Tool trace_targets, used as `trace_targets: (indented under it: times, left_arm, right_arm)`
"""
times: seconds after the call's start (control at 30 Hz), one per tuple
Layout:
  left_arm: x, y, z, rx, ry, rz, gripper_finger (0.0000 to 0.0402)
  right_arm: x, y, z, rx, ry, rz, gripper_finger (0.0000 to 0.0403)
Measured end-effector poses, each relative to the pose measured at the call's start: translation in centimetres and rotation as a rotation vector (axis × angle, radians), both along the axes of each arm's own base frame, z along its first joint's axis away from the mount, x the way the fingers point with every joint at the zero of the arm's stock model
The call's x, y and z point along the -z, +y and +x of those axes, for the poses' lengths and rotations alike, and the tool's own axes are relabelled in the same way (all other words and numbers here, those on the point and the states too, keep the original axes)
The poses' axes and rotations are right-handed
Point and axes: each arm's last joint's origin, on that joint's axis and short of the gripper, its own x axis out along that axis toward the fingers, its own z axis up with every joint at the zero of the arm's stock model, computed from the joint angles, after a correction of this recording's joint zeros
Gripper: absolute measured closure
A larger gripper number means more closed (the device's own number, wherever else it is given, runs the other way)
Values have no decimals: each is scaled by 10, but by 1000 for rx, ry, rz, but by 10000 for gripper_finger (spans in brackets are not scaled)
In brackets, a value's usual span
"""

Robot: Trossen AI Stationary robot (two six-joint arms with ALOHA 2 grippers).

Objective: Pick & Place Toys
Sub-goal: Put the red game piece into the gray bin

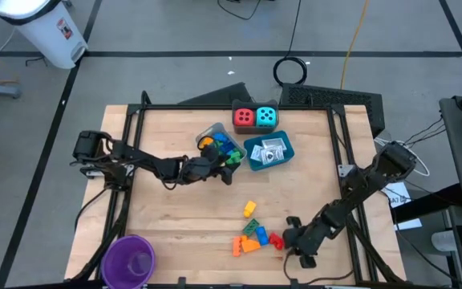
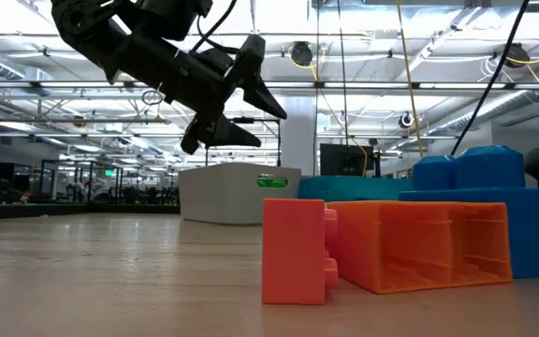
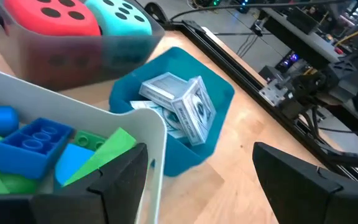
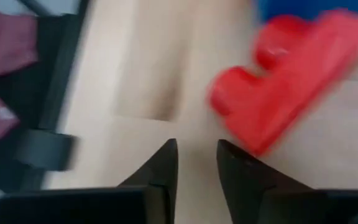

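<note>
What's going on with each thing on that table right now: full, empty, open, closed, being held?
Left gripper: open, empty, over the clear tray.
Right gripper: nearly closed, empty, beside the red brick.
Clear tray: holds blue and green bricks.
Blue tray: holds white packets.
Red die and cyan die: side by side, in a tray.
Red brick: loose on the table, not held.
Purple cup: upright, apparently empty.

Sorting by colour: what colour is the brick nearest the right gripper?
Red brick, clearest in the right wrist view, just ahead of the right gripper.
</note>
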Motion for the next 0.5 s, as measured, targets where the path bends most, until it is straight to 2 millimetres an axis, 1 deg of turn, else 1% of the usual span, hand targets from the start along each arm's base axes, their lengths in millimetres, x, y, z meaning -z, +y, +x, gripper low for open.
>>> trace_targets:
  times: [0.1,0.17,0.23,0.3,0.4,0.5]
  left_arm:
    - [0,-2,0,9,5,10,105]
    - [0,-2,0,12,10,20,105]
    - [0,-2,0,15,16,29,105]
    - [0,-2,0,17,19,33,105]
    - [0,-2,0,16,20,33,105]
    - [1,-2,0,17,18,26,105]
  right_arm:
    - [-5,-11,4,23,-73,-122,339]
    - [-11,-18,7,53,-119,-174,351]
    - [-15,-22,10,74,-141,-172,357]
    - [-17,-24,11,59,-144,-172,355]
    - [-17,-24,11,57,-146,-179,327]
    - [-16,-25,10,57,-139,-185,277]
